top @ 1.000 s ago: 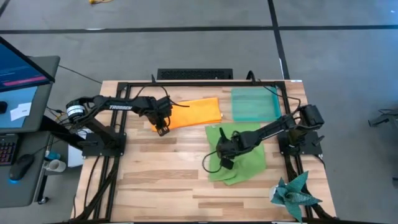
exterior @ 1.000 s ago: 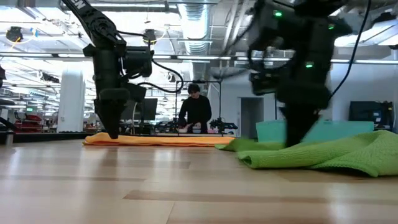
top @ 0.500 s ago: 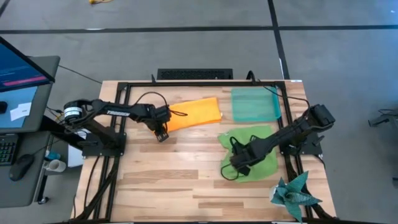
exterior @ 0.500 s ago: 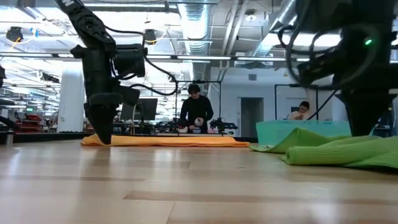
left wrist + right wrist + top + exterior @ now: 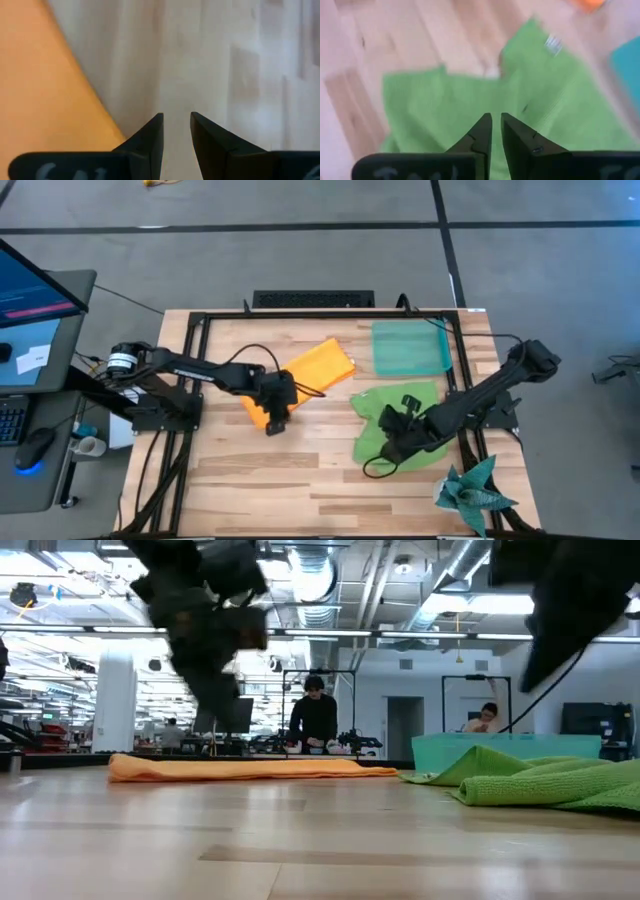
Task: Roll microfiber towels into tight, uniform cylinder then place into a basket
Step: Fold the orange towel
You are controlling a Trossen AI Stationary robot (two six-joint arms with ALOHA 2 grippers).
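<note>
The orange towel (image 5: 305,375) lies flat and slanted on the table, left of the basket (image 5: 378,350). My left gripper (image 5: 275,423) stands at its near corner, its fingers (image 5: 177,116) a narrow gap apart with only bare wood between them. The green towel (image 5: 405,420) lies loosely spread, partly folded, near the table's right side. My right gripper (image 5: 388,450) hangs above the green towel's near part (image 5: 445,110), fingers together, holding nothing. In the low view both grippers sit high and blurred. My left gripper has one finger (image 5: 145,140) over the orange towel's edge (image 5: 107,120) at the towel's near corner, coming from above and slanting down. I cannot tell whether that finger touches the cloth. Nothing lies between the two fingers.
A dark teal spiky plant stands at the near right corner. A black frame (image 5: 200,380) borders the table. Bare wood (image 5: 260,480) spreads over the near left. In the low view, people (image 5: 313,720) stand in the room behind.
My left gripper has gone toward the table's right and near edges. The orange towel's left end swung toward the near edge with it while its far right end stayed, so it now lies slanted. My right gripper rose and moved slightly toward the right edge; the green towel slid right.
</note>
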